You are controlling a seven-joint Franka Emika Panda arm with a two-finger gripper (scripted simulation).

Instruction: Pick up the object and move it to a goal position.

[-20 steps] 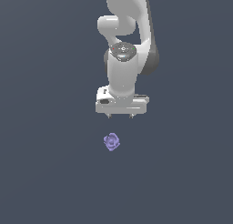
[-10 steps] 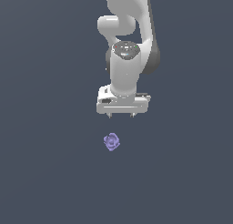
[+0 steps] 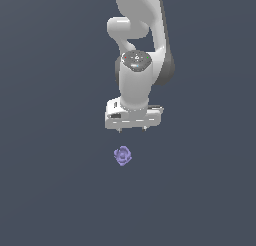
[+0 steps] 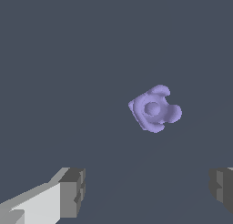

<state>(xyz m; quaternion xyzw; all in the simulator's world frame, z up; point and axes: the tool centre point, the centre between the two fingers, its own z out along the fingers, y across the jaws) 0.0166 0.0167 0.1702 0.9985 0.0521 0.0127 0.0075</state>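
White and blocky, the gripper point(image 3: 132, 129) hangs from the arm point(image 3: 137, 45) with its two short fingertips pointing straight down at the floor point(image 3: 50, 140). It is spread wide and holds nothing: in the wrist view the two dark finger pads point(image 4: 75, 191) stand far apart with only bare floor between them.

Taking the gripper as the landmark and reading the exterior view from its left to its right: nothing lies off to the left of it; the object point(image 3: 122, 156) sits below it, slightly toward the left fingertip and not centred under the gap; nothing lies to the right. The object and the gripper are clearly apart, with a band of floor showing between the fingertips and the purple lump.

That lump is a small knobbly thing, roughly round with rounded lobes and a raised boss in the middle, and it rests on the floor on its own. It is much narrower than the span between the fingers, which is probably why the jaws are set so wide: a generous opening forgives a small error in alignment on the way down.

Judging by this layout, the approach is under way and the grasp has not begun. The wrist view shows the object ahead of the line between the pads, so the hand looks to need a small sideways correction before closing. No goal marker is visible in either view.
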